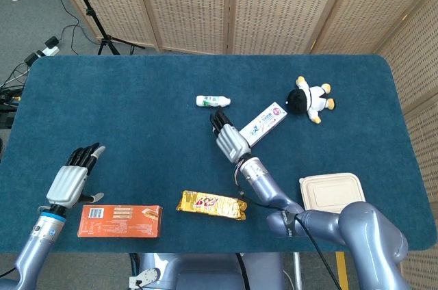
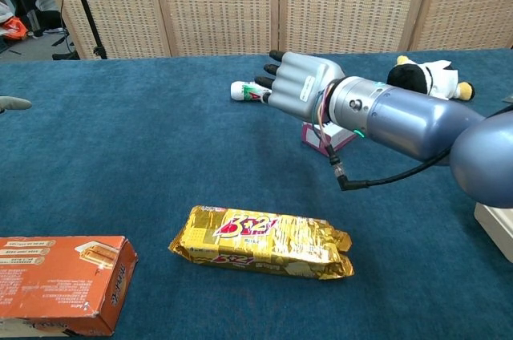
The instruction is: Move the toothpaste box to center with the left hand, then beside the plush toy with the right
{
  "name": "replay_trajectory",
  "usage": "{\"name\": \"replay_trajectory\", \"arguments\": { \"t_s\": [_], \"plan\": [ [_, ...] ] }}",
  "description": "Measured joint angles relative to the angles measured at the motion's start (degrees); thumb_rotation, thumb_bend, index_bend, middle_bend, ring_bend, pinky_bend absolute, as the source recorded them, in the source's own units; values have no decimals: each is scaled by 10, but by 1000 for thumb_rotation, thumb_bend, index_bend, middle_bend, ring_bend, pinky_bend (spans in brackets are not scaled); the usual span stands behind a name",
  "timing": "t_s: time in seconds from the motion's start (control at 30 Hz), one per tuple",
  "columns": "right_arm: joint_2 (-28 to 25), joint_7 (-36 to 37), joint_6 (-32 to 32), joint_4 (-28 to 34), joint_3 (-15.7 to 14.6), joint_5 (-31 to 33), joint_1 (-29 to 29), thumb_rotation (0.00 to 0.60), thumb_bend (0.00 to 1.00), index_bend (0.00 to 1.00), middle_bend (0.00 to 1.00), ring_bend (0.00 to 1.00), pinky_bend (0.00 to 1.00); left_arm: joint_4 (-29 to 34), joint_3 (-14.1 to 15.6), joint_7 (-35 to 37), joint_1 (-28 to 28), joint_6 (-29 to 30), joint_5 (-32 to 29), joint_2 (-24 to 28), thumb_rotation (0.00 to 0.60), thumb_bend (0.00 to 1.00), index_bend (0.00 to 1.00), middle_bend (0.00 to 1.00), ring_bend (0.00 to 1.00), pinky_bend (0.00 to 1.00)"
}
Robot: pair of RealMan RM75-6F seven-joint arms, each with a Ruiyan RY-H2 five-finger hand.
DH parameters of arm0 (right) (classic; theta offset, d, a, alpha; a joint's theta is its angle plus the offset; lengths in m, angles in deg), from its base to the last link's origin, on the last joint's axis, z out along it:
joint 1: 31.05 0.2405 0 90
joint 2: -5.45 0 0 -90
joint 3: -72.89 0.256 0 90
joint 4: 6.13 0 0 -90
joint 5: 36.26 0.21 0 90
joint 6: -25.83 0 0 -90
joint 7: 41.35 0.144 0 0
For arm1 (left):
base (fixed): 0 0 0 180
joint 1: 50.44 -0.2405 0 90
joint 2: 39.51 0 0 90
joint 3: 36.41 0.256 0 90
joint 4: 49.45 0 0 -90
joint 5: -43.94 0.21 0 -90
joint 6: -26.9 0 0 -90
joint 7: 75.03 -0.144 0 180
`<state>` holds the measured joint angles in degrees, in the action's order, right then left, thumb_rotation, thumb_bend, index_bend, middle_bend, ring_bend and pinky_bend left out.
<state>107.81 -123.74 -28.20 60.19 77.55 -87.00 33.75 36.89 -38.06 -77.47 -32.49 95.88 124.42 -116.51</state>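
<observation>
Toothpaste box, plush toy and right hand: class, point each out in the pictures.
toothpaste box [image 1: 265, 121], head view, middle of its top face.
plush toy [image 1: 312, 98], head view, white body.
right hand [image 2: 294, 87], chest view, back of the hand.

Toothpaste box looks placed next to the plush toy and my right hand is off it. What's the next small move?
Probably draw the right hand back toward the robot and clear. The toothpaste box lies flat, one end close to the plush toy, and the hand holds nothing, fingers extended beside the box's near end. A low retreat risks nudging the box, so lift slightly first. The left hand is idle at the near left.
</observation>
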Motion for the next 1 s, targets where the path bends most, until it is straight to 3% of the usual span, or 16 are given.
{"name": "replay_trajectory", "arguments": {
  "t_s": [0.4,1.0],
  "plan": [
    [-6,-15,9,-4,-15,12,2,600,827,275,132,0,4,1,1,7,0,2,5,1,600,0,0,0,0,0],
    [-15,-30,11,8,-32,48,4,600,827,277,134,0,7,6,3,12,-1,4,10,4,600,0,0,0,0,0]
  ]
}}
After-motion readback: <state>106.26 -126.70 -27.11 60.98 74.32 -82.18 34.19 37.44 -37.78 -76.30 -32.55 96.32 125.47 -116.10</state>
